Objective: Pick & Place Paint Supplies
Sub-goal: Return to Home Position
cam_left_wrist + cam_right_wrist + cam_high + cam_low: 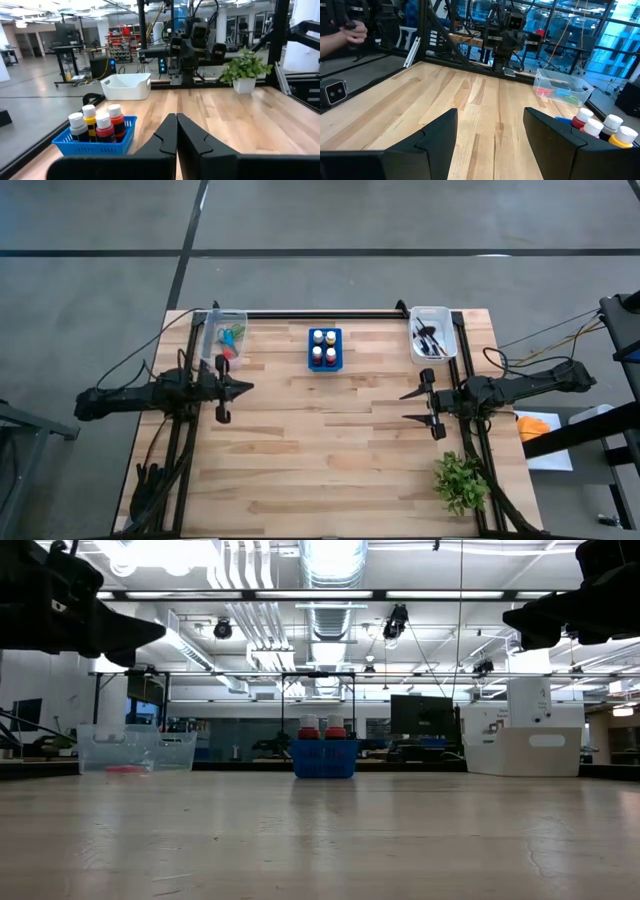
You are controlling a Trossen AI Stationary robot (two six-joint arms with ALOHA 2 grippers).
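Logging left gripper (pixel 245 387) above tabletop (pixel 330 460), fingers together; right gripper (pixel 408 407) opposite, fingers apart, holding nothing. Scissors (pixel 230 335) in transparent bin (pixel 209 330); paint bottles (pixel 324 347) in blue holder (pixel 310 366); brushes (pixel 430 340) in white bin (pixel 433 309).

A grey concrete floor (pixel 90 290), crossed by dark seams (pixel 400 252), is spreading out around the wooden desk (pixel 330 450). Overhead, long strip lights (pixel 450 595) are glowing beside a ribbed silvery duct (pixel 328 625) and are casting a sheen on the desk. Farther back, a dark monitor (pixel 420 715) is standing, shelves (pixel 117 42) are holding red stock, and blue-tinted windows (pixel 620 35) are glowing.
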